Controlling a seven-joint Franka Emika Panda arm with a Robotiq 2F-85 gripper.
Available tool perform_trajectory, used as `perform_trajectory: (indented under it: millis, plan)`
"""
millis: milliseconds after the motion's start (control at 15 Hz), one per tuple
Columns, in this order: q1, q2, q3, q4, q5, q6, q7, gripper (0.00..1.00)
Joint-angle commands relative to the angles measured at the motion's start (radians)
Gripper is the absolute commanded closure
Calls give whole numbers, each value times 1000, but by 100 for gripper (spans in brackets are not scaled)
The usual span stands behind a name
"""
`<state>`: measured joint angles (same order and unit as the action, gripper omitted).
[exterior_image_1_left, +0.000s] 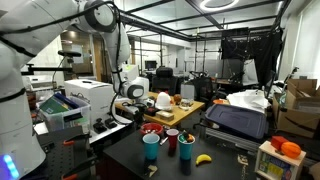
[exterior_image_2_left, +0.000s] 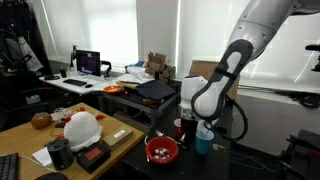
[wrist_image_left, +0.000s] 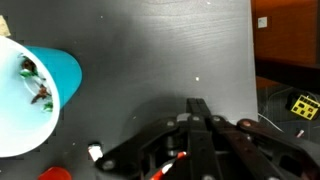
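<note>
An exterior view stands low off one corner of the dark table (exterior_image_1_left: 115, 158), at middle distance, facing across it into the lab. An exterior view from another side faces the windows (exterior_image_2_left: 110, 35). Both exterior views share the table's edge with the blue cup (exterior_image_1_left: 151, 147), red bowl (exterior_image_2_left: 162, 150) and white rounded thing (exterior_image_1_left: 165, 100). The wrist view looks straight down, close, onto the tabletop beside that cup, with the gripper (wrist_image_left: 198, 104) entering from the bottom edge.

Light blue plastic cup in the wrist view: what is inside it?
The light blue plastic cup has a white inside with small green and dark bits, too blurred to name. The picture's edge hides the rest.
</note>
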<state>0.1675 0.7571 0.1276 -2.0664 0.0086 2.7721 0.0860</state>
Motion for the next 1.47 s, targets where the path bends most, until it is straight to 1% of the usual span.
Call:
perform_trajectory:
  millis: [0, 267, 400, 467, 600, 733, 867, 1000, 1200, 1267, 1333, 1400]
  plan:
    - [12, -185, -37, -245, 13, 138, 38, 100]
    - [22, -346, -92, -462, 0, 264, 44, 100]
    - [53, -420, -153, -559, -13, 311, 55, 100]
    - [79, -446, -198, -594, -23, 327, 62, 100]
    - [159, -473, -319, -641, -54, 354, 80, 100]
    - [245, -470, -435, -658, -90, 375, 96, 100]
    - [324, -445, -518, -654, -105, 405, 102, 100]
    - [352, -431, -539, -649, -93, 425, 75, 100]
    - [328, -441, -475, -651, -73, 453, 40, 100]
    - [305, -446, -442, -651, -70, 457, 29, 100]
    - [303, -440, -433, -652, -69, 470, 20, 100]
    - [353, -418, -478, -647, -66, 478, 19, 100]
